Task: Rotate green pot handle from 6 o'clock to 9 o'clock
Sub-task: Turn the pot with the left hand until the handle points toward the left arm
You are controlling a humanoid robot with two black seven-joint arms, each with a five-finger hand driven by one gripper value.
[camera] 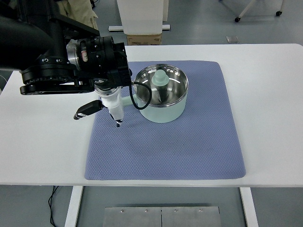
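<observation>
We look down on a white table [274,118] with a blue-grey mat [189,151] spread over its middle. On the far half of the mat stands the pale green pot [163,112], its steel inside shining and a green knob [160,78] rising from within. The pot's handle [127,100] points toward the picture's left, a pale green bar running out from the pot's wall.

Our left arm [52,52] comes in from the left edge, black and bulky, and its left hand [110,101] sits just beside the pot on that same side, directly over the handle. White fingers [115,111] point down toward the mat, and a dark finger [87,110] sticks out to the left. The handle passes under the hand; we cannot tell whether the fingers grip it. A black cable [143,90] loops from the wrist against the pot's rim.
</observation>
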